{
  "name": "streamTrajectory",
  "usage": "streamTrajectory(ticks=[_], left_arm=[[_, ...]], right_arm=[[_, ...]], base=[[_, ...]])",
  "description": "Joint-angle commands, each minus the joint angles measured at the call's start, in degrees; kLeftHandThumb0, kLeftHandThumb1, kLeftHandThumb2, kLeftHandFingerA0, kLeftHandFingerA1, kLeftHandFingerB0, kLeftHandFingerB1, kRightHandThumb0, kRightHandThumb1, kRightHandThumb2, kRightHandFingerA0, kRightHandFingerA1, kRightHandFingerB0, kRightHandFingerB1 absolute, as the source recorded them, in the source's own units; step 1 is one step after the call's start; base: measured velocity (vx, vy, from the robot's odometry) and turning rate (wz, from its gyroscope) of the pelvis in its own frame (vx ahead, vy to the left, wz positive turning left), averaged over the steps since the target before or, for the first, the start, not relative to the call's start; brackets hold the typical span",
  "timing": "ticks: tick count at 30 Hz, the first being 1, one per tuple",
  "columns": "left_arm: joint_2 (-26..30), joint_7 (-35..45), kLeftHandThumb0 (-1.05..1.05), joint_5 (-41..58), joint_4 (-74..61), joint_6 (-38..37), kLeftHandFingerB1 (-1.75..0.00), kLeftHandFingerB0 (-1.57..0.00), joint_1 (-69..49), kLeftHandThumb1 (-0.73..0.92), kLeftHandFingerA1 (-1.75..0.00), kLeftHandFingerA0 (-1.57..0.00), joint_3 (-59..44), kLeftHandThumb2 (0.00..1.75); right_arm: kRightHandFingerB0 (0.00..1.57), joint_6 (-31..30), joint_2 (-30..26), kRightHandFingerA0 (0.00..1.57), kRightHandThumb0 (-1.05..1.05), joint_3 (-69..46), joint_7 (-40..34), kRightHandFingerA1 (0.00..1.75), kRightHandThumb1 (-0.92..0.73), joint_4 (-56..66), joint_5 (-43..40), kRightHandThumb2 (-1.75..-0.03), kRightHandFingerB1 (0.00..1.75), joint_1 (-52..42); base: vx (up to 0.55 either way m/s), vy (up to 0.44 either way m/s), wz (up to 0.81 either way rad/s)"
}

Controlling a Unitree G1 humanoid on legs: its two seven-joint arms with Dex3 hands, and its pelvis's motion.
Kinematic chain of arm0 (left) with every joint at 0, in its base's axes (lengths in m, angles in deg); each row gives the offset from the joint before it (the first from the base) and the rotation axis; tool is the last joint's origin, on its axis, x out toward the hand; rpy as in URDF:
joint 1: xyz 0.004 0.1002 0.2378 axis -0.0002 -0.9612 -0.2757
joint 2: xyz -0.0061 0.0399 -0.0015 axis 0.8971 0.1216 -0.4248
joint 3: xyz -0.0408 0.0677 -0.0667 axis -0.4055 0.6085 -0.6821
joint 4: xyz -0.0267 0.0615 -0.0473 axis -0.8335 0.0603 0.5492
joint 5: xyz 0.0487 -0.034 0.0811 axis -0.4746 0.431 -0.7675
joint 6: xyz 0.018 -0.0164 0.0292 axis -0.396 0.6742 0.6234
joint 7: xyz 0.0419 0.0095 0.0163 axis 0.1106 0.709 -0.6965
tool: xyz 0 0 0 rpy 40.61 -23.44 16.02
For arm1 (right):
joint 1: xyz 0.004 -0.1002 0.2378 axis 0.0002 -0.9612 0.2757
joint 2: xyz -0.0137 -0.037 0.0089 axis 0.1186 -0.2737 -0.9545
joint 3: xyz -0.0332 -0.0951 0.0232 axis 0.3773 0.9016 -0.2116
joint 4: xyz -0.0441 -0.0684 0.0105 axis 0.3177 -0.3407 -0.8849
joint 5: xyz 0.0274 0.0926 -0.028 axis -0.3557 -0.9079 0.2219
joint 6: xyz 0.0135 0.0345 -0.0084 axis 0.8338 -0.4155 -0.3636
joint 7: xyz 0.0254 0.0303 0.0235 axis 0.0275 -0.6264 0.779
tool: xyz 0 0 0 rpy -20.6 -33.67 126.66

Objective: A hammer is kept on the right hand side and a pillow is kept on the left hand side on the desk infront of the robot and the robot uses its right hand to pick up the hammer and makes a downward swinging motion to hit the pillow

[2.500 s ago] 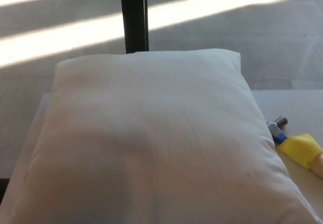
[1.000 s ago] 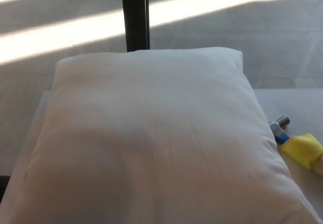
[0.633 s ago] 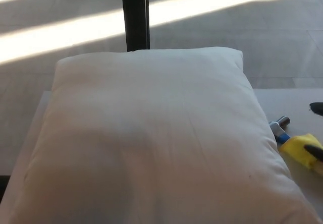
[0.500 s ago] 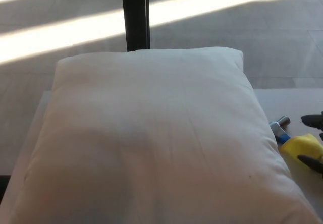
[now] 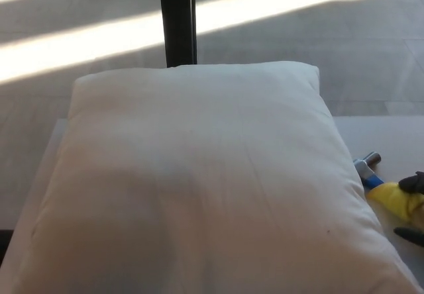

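A big white pillow [image 5: 199,181] covers most of the desk [image 5: 391,135] in the head view. The hammer [image 5: 391,195] lies just off the pillow's right edge, its metal head pointing away, with a blue neck and a yellow handle that runs out of the picture. Only black fingertips of my right hand [image 5: 415,183] show at the right border. One rests on the top of the yellow handle, another [image 5: 409,234] lies below it with a gap. The hand stands open astride the handle. My left hand does not show.
A black post [image 5: 177,19] rises behind the pillow. Beyond the desk is grey floor crossed by bright sunlit strips [image 5: 86,46]. A narrow band of bare desk shows to the right of the pillow.
My right hand has come in from the right edge, so that its fingertips now sit on either side of the hammer's yellow handle. Pillow and hammer have not moved.
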Motion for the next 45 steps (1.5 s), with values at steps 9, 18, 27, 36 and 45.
streamTrajectory(ticks=[9, 18, 27, 36, 45], left_arm=[[1.71, 1.89, -0.50, 0.56, 0.47, -4.36, -0.57, -0.63, -0.98, 0.74, -0.64, -0.77, 0.91, 0.62], [1.51, 1.92, -0.52, 0.62, 0.90, -5.08, -0.55, -0.62, -1.24, 0.74, -0.62, -0.75, 1.72, 0.62], [1.64, 2.08, -0.51, -0.03, 0.44, -5.27, -0.56, -0.67, -1.50, 0.74, -0.61, -0.74, 2.96, 0.62], [1.45, 2.86, -0.51, -0.22, -0.20, -5.97, -0.54, -0.64, -1.68, 0.74, -0.61, -0.75, 4.05, 0.62], [1.45, 3.33, -0.50, 0.61, 0.05, -5.10, -0.55, -0.68, -1.48, 0.72, -0.61, -0.74, 4.02, 0.62]], right_arm=[[0.22, 4.82, 7.31, 0.04, -0.71, 1.89, -8.61, 0.42, -0.49, -11.29, 10.19, -0.85, 0.44, 0.74], [0.14, -4.69, 9.11, 0.00, -0.82, 5.43, -2.52, 0.04, -0.48, -14.42, 13.46, -0.76, 0.33, 1.15], [0.04, -7.42, 9.90, 0.90, -0.40, 0.36, -5.73, 0.78, -0.64, -23.47, 12.06, -0.59, 0.33, 0.24], [0.06, -12.56, 12.55, 0.98, -0.26, -6.59, -6.97, 0.96, -0.71, -23.49, 9.28, -0.63, 0.30, -0.41], [0.39, -14.85, 12.99, 1.01, -0.27, -7.54, -1.93, 1.02, -0.63, -24.24, 9.19, -0.57, 0.49, -0.64]], base=[[0.00, 0.000, 0.00], [0.00, 0.000, 0.00], [0.00, 0.000, 0.02], [0.00, 0.000, 0.00], [0.00, 0.000, 0.00]])
